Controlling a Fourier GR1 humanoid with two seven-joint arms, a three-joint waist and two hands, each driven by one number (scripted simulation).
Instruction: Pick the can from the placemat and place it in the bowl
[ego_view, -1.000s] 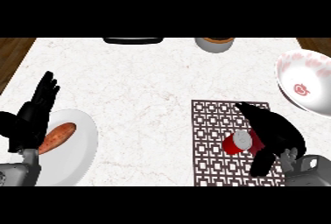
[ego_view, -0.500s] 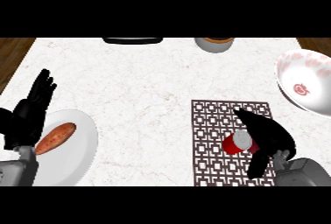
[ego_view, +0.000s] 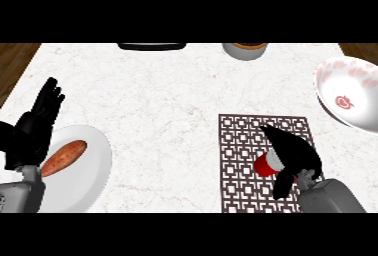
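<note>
Head view: steep look down on a white marbled counter (ego_view: 170, 100) with dark wood showing at its far corners.
Placemat: a dark brown rectangle (ego_view: 244, 150) with an open fretwork pattern, lying flat on the counter's right half.
Can: a small red cylinder with a pale top (ego_view: 266, 164), lying near the placemat's middle, partly hidden under the right hand.
Right hand: black and glossy (ego_view: 294, 152), on a grey forearm; its fingers reach over the can and the thumb hangs down beside it, the hand still open.
Bowl: round and white with red speckles and a red mark at its centre (ego_view: 347, 95), at the counter's right edge, well apart from the can.
Left hand: black (ego_view: 33, 132), at the left edge, fingers straight and pointing up, resting.
Plate: white, smooth and round (ego_view: 88, 170), just beside the left hand, bearing a long orange-red sweet potato.
Far edge: a grey cup with a brown rim (ego_view: 246, 49) and a flat black object (ego_view: 151, 46), both cut off by the top.
</note>
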